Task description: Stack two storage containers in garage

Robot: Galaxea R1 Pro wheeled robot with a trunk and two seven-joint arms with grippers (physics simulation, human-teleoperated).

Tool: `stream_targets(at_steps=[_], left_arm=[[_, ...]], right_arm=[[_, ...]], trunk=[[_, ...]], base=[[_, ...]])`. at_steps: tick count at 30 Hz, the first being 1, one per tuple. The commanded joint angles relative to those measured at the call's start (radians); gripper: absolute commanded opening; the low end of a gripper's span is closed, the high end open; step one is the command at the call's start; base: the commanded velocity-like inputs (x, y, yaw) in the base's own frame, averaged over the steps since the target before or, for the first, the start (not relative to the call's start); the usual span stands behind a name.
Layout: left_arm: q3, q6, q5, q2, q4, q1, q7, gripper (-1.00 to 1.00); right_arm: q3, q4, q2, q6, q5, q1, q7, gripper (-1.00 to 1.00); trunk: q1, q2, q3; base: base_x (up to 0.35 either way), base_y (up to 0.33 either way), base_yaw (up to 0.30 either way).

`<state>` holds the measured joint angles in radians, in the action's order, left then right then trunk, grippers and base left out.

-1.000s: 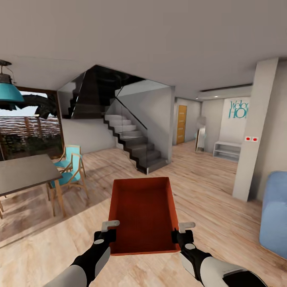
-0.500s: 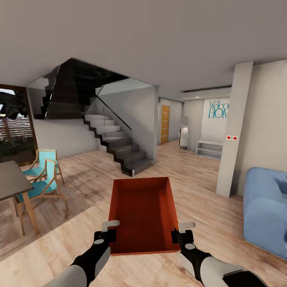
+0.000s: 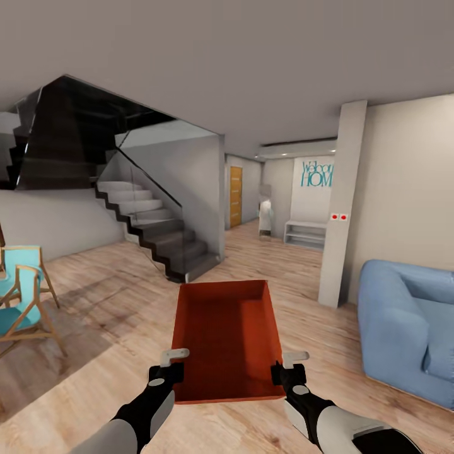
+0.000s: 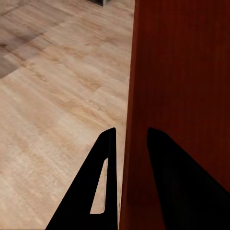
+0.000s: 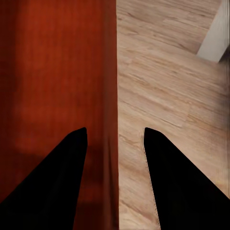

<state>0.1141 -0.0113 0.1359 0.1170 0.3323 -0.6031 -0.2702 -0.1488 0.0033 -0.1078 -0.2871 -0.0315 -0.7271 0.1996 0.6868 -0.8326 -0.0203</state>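
One orange-red storage container [image 3: 227, 337] is held up in front of me above the living room's wood-plank floor [image 3: 94, 372], its open top facing up. My left gripper [image 3: 170, 367] is shut on its left wall near the close corner, and my right gripper [image 3: 287, 367] is shut on its right wall. In the left wrist view the left gripper [image 4: 130, 132] has its black fingers on either side of the container's wall [image 4: 143, 96]. The right gripper [image 5: 114, 129] straddles the container's other wall [image 5: 112, 72] in the same way.
A blue sofa [image 3: 410, 328] stands close at the right, beside a pale pillar [image 3: 337, 208]. A dark staircase with a glass rail [image 3: 157, 233] rises at the left, and turquoise wooden chairs [image 3: 22, 296] sit at the far left. A hallway with an orange door [image 3: 235, 197] and a white shelf [image 3: 306, 233] lies ahead.
The whole view has swung to the right: the dining table and window have left the picture and more of the sofa shows. The container and both grippers keep their hold unchanged.
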Motion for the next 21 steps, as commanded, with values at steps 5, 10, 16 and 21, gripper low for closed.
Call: stream_targets(at_steps=[5,10,16,21], left_arm=[[-0.004,-0.001,0.010,-0.062,-0.001,0.000,-0.012,-1.00],[-0.004,-0.001,0.010,-0.062,-0.001,0.000,-0.012,-1.00],[-0.004,-0.001,0.010,-0.062,-0.001,0.000,-0.012,-1.00],[-0.004,-0.001,0.010,-0.062,-0.001,0.000,-0.012,-1.00]], right_arm=[[0.074,-0.042,-0.001,-0.089,0.027,-0.002,-0.002,-1.00],[0.074,-0.042,-0.001,-0.089,0.027,-0.002,-0.002,-1.00],[0.074,-0.042,-0.001,-0.089,0.027,-0.002,-0.002,-1.00],[0.074,-0.042,-0.001,-0.089,0.027,-0.002,-0.002,-1.00]], trunk=[[0.001,-0.001,-0.002],[0.001,-0.001,-0.002],[0.001,-0.001,-0.002],[0.001,-0.001,-0.002]], base=[[0.322,0.095,-0.269],[0.322,0.095,-0.222],[0.322,0.095,-0.036],[0.322,0.095,-0.003]])
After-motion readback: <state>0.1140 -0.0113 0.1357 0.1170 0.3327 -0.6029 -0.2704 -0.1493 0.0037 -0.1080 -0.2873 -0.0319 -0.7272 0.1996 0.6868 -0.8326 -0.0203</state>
